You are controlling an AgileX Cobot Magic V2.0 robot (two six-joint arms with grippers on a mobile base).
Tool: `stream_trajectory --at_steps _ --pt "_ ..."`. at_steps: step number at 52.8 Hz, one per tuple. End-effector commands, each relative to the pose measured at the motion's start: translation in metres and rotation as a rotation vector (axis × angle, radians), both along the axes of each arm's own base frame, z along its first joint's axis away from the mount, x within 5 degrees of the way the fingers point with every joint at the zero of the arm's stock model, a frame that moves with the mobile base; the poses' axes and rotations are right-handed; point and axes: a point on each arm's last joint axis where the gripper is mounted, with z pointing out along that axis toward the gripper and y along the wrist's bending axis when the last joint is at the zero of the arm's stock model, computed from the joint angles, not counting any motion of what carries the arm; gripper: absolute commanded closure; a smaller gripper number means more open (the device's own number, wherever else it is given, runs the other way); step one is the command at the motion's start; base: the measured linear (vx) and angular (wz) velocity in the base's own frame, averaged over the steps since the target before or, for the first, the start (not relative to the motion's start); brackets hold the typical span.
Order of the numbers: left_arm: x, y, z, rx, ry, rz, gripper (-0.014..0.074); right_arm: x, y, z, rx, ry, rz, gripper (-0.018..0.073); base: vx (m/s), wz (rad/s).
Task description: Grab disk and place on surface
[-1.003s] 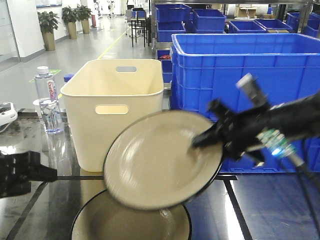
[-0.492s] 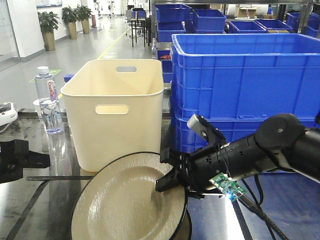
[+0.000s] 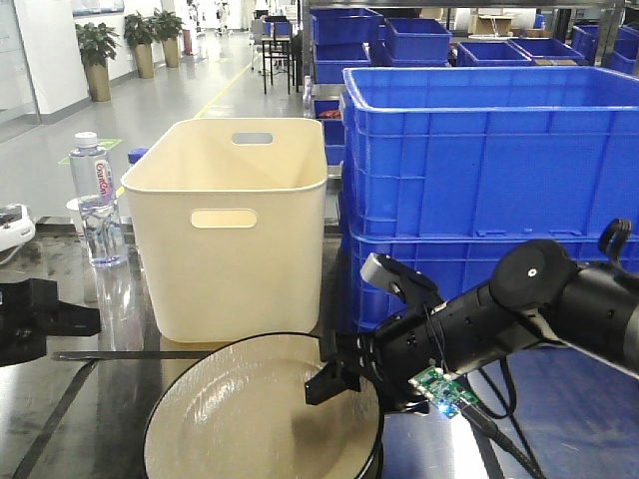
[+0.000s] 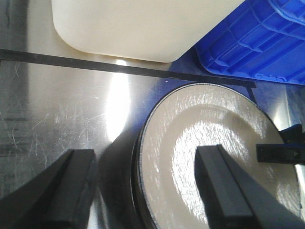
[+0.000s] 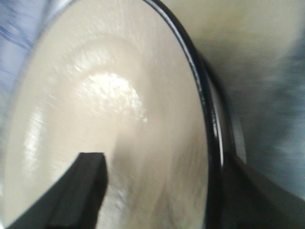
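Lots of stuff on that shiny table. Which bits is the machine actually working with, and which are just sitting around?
In the job:
- cream plate, black-rimmed
- right gripper, jaws astride the plate's rim
- glossy dark tabletop with tape lines

Just lying about:
- cream tub
- blue crates
- water bottle
- left gripper, open well left of the plate

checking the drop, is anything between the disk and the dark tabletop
Yes. Under the disk at the right gripper, a second dark rim shows: another plate seems to lie between it and the tabletop.
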Motion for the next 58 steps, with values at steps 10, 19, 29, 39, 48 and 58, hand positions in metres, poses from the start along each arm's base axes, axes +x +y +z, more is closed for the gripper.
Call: stream_trajectory --at_steps 10,19,29,39,48,58 --pt "-0.003 0.000 0.020 -0.039 -0.085 0.028 0.0064 -0.001 -0.021 0.063 -0.225 -0.181 0.009 0.0001 0.00 0.00" --pt "-0.004 -0.001 0.020 -0.041 -0.081 0.023 0.0064 -0.001 -0.024 0.084 -0.242 -0.210 0.006 0.0002 0.00 0.00" --pt "-0.004 -0.001 0.020 -0.039 -0.081 0.024 0.0064 -0.001 -0.023 0.085 -0.239 -0.214 0.006 0.0002 0.00 0.00" --pt "-0.004 -0.001 0.020 -0.039 -0.081 0.024 0.0064 -0.001 -0.023 0.085 -0.239 -0.215 0.006 0.0003 0.00 0.00" --pt "-0.004 -0.001 0.020 -0.039 -0.081 0.024 0.0064 -0.001 -0.023 0.085 -0.239 -0.215 0.006 0.0012 0.00 0.00" --pt "-0.003 -0.001 0.020 -0.039 -0.082 0.025 0.0064 -0.001 -0.023 0.085 -0.239 -0.215 0.006 0.0013 0.00 0.00"
